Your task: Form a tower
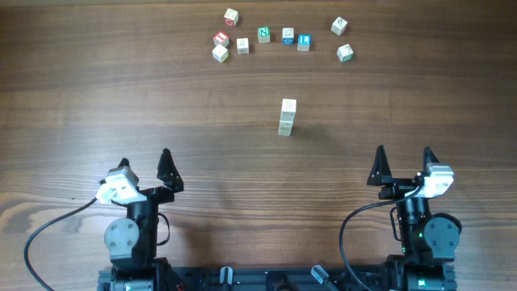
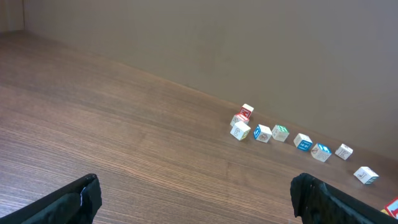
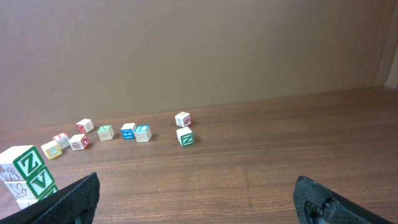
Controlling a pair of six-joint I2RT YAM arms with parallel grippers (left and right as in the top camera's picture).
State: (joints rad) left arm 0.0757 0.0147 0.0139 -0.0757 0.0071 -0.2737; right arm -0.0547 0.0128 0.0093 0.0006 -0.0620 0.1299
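Note:
The tower (image 1: 287, 117) is a narrow stack of pale letter cubes standing mid-table, leaning slightly. It also shows at the left edge of the right wrist view, where the tower (image 3: 25, 177) has green Z and V faces. My left gripper (image 1: 145, 158) rests near the front left, open and empty, well short of the stack. My right gripper (image 1: 404, 151) is at the front right, also open and empty. In the wrist views the left gripper (image 2: 196, 191) and right gripper (image 3: 196, 190) span only bare wood.
Several loose letter cubes lie in a loose arc at the far side, from a white one (image 1: 231, 15) and a red one (image 1: 220, 37) past a green N cube (image 1: 263, 33) and a blue cube (image 1: 303, 41) to two on the right (image 1: 345, 52).

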